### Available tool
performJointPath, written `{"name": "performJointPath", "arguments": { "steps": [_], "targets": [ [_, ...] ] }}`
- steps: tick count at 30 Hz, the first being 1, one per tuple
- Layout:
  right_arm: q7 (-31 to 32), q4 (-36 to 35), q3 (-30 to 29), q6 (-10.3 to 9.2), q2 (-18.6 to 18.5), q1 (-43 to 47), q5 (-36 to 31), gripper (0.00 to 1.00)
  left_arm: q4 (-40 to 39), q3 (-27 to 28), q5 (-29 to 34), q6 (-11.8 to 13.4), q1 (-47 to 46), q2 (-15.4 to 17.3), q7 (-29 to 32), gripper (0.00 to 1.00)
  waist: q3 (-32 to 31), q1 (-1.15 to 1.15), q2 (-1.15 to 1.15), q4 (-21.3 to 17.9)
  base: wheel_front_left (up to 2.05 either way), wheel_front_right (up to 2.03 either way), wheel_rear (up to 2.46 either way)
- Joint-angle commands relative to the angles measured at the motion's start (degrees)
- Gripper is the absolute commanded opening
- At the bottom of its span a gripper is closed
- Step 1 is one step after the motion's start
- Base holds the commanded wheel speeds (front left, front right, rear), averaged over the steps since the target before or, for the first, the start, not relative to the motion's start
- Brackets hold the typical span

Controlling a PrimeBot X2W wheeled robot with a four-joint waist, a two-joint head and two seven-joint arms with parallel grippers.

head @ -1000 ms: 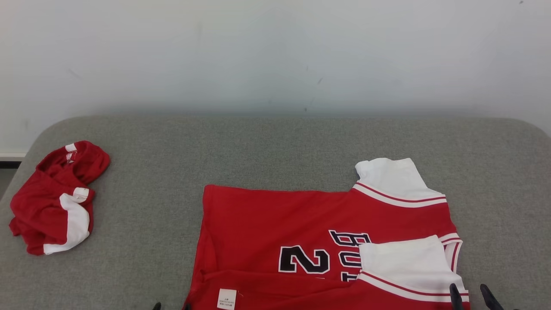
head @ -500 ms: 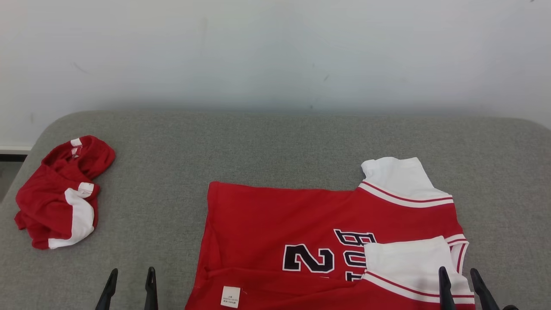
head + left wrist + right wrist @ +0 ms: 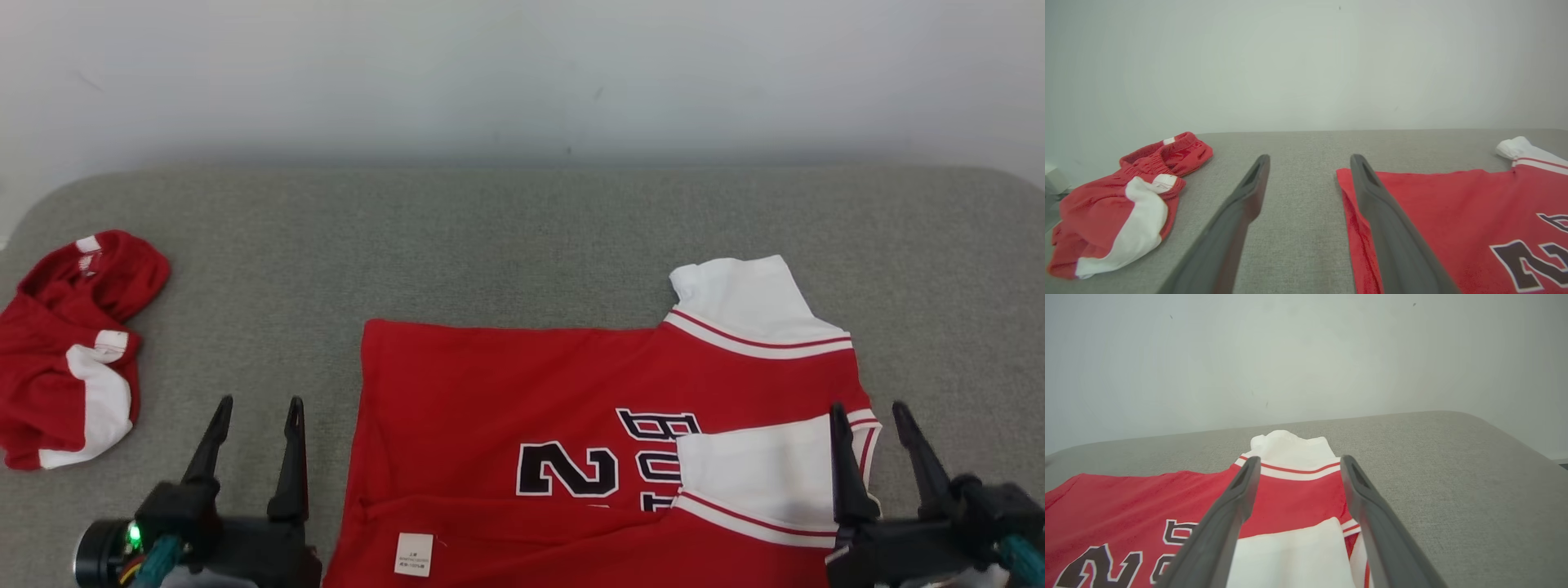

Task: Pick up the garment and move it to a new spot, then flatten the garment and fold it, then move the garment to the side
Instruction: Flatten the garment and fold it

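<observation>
The garment (image 3: 506, 392) is a red jersey with white sleeves and black lettering. It lies spread on the grey padded table (image 3: 490, 237), with its near sleeve folded over the body and a near strip turned up showing a white label. My left gripper (image 3: 260, 404) stands open just left of the jersey's left edge, nothing between its fingers. In the left wrist view that gripper (image 3: 1309, 159) has bare table between its fingers, beside the jersey's (image 3: 1433, 204) corner. My right gripper (image 3: 867, 407) is open above the folded sleeve end. The right wrist view has that gripper (image 3: 1300, 459) over the jersey (image 3: 1290, 494).
A second red and white garment (image 3: 65, 351) lies crumpled at the table's far left, and the left wrist view has it (image 3: 1126, 196) too. A pale wall rises behind the table. The table's rounded right corner (image 3: 1515, 441) is far back, well away from the right gripper.
Both grippers have come up from the bottom edge into the head view, staying open. The head camera has shifted, so the table and clothes sit higher and further left.
</observation>
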Motion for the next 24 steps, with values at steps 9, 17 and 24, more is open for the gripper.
{"name": "performJointPath", "arguments": {
  "steps": [9, 17, 24],
  "targets": [
    [-0.12, 3.89, 2.62, 0.06, -2.15, -15.99, -0.87, 1.0, 17.07, -7.0, -5.35, -0.18, -19.69, 5.49, -0.07, 1.0, 11.48, -0.01, 0.0, -6.8, 0.0, 0.0, 0.0],
    [-0.12, 4.97, 3.87, 0.06, -1.68, -20.78, -0.71, 1.0, 30.92, -13.02, -9.36, -0.2, -29.8, 7.07, -0.06, 1.0, 15.15, -0.01, 0.0, -7.99, 0.0, 0.0, 0.0],
    [-0.12, 5.73, 3.92, 0.06, -1.84, -21.22, -0.95, 1.0, 36.71, -16.19, -12.17, -0.2, -33.44, 7.04, -0.05, 0.76, 15.8, -0.01, 0.0, -8.12, 0.0, 0.0, 0.0]
  ]
}}
